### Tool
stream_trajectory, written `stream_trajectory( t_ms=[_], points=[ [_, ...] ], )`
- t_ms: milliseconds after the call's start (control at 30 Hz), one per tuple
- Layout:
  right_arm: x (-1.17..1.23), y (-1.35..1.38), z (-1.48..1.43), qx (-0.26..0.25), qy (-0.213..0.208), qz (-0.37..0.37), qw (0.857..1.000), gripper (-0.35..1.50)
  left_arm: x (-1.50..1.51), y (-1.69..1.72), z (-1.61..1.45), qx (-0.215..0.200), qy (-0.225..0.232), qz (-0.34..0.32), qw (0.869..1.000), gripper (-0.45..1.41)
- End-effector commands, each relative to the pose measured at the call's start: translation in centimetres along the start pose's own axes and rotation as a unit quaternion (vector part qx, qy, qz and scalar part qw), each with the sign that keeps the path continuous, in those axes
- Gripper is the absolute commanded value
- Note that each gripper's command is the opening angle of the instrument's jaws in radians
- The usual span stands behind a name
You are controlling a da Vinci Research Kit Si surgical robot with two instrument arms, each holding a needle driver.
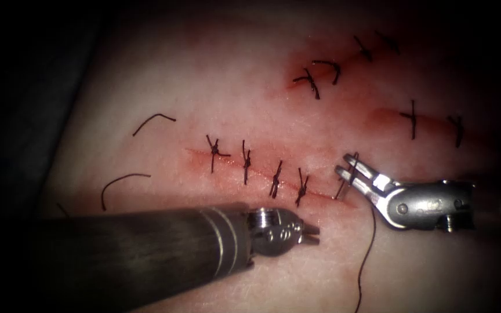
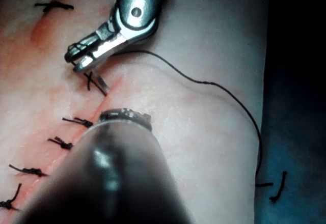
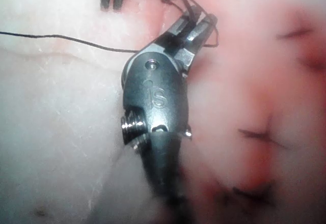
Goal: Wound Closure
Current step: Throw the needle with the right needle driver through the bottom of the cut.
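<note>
The tissue point(image 1: 204, 87) has a long cut point(image 1: 230, 163) closed by several knotted stitches point(image 1: 244, 162). At its right end my right tool point(image 1: 348, 169) holds the needle point(image 1: 341, 189); a short grey stretch runs from the jaws down into the tissue. Dark thread point(image 1: 369, 243) loops over these jaws and trails toward the near edge. The left wrist view shows the right tool point(image 2: 76, 58), needle point(image 2: 100, 85) and thread point(image 2: 224, 89). The right wrist view shows the right tool point(image 3: 196, 25) and thread point(image 3: 66, 39). My left tool point(image 1: 313, 234) lies just below the cut, slightly open, holding nothing.
Three cut ends of thread point(image 1: 153, 120) point(image 1: 120, 182) lie on the tissue left of the cut. Two more stitched cuts point(image 1: 320, 72) point(image 1: 430, 122) sit at the upper right. Red fluid point(image 1: 297, 81) stains the tissue around them. The left tool's thick shaft point(image 1: 117, 255) covers the lower left.
</note>
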Motion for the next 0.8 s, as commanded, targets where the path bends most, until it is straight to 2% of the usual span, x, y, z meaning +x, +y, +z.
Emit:
stream_trajectory(
  t_ms=[33,167,633,800],
  points=[
    [-0.07,-0.05,0.07,0.003,-0.001,0.015,1.000,-0.35,-0.02,0.01,0.14,-0.003,0.003,0.002,1.000,-0.23],
    [-0.10,-0.01,0.09,0.010,-0.007,0.044,0.999,-0.35,-0.12,0.06,0.31,-0.009,0.007,0.008,1.000,-0.23],
    [-0.13,0.13,0.13,0.015,-0.016,0.110,0.994,-0.35,-0.25,0.11,0.29,-0.010,0.007,0.009,1.000,-0.23],
    [-0.17,0.18,0.18,0.044,-0.021,0.178,0.983,-0.35,-0.27,0.11,0.29,-0.012,0.008,0.007,1.000,-0.25]
  ],
)
